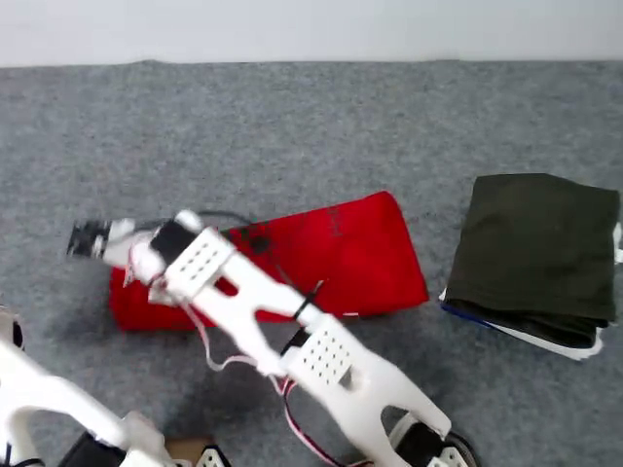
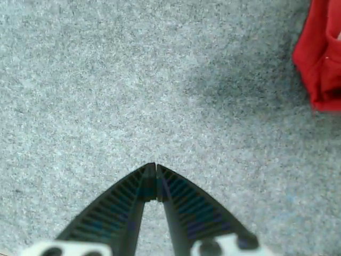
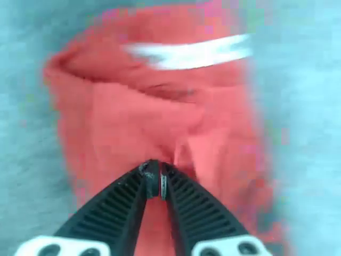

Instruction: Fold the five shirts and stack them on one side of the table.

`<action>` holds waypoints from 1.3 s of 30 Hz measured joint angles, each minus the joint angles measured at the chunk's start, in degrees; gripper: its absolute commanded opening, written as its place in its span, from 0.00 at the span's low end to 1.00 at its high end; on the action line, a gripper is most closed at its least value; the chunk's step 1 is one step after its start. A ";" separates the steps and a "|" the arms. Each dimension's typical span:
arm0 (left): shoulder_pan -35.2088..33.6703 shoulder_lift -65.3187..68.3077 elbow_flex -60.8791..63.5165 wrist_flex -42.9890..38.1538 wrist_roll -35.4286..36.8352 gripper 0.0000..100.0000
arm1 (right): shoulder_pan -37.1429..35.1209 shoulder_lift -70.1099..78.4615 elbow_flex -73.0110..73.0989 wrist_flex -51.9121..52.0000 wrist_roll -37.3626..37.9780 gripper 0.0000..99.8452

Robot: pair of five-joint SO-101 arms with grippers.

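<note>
A red shirt (image 1: 331,255), folded into a rectangle, lies in the middle of the grey table. My right arm (image 1: 255,292) stretches across it to its left end. My right gripper (image 3: 156,180) is shut, with its tips down on the red shirt (image 3: 133,122). I cannot tell whether any cloth is pinched between them. My left gripper (image 2: 155,168) is shut with nothing in it, above bare table. The red shirt's edge (image 2: 322,58) lies off to one side of it. A stack of folded shirts (image 1: 540,255), dark green on top, sits at the table's right side.
The grey felt table top (image 1: 292,126) is bare at the back and to the left. My left arm (image 1: 44,389) sits low at the front left corner. Blue and white layers (image 1: 516,331) show beneath the dark green shirt.
</note>
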 measured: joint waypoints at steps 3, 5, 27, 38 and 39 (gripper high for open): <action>0.00 0.00 0.00 0.00 0.00 0.01 | 2.02 0.00 -4.48 -0.09 0.88 0.02; 0.00 0.00 0.00 0.00 0.00 0.01 | 1.93 0.00 -6.86 1.85 1.05 0.02; 0.79 -0.09 0.00 0.00 0.09 0.01 | -6.51 10.11 -11.60 9.14 1.14 0.01; 1.05 -0.09 0.00 0.00 0.00 0.01 | -3.52 11.25 -24.18 14.77 1.23 0.01; 1.05 -0.09 0.00 0.00 0.00 0.01 | -2.46 11.25 -24.70 14.77 1.23 0.01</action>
